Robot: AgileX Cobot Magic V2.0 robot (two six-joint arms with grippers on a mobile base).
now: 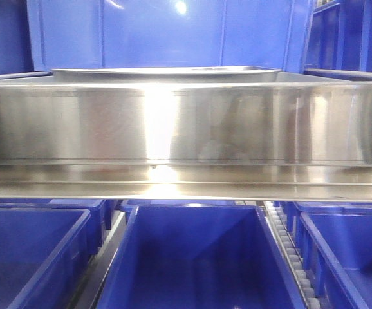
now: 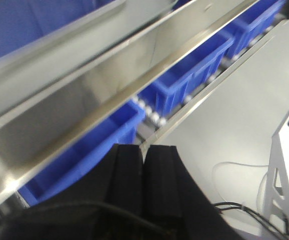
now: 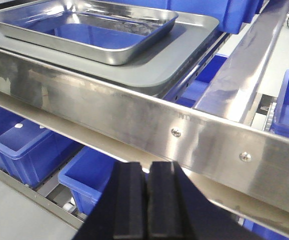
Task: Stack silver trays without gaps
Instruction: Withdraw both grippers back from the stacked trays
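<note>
On the upper shelf a shiny silver tray (image 3: pixel 84 30) rests on a wider, duller grey tray (image 3: pixel 184 60), skewed slightly, not square to it. From the front only a thin tray rim (image 1: pixel 167 71) shows above the rail. My right gripper (image 3: pixel 147 167) is shut and empty, below and in front of the shelf rail, well short of the trays. In the left wrist view my left gripper (image 2: pixel 144 149) is also shut on nothing, under the slanting rail and over a blue bin. No tray is clear in that blurred view.
A broad mirror-like steel rail (image 1: pixel 186 122) with screws (image 3: pixel 175 132) fronts the shelf. Blue bins (image 1: pixel 192 257) sit on roller tracks (image 1: pixel 289 251) below, and taller blue bins (image 1: pixel 173 32) stand behind the trays. A white frame (image 2: pixel 284 165) and cables (image 2: pixel 234 167) are on the floor.
</note>
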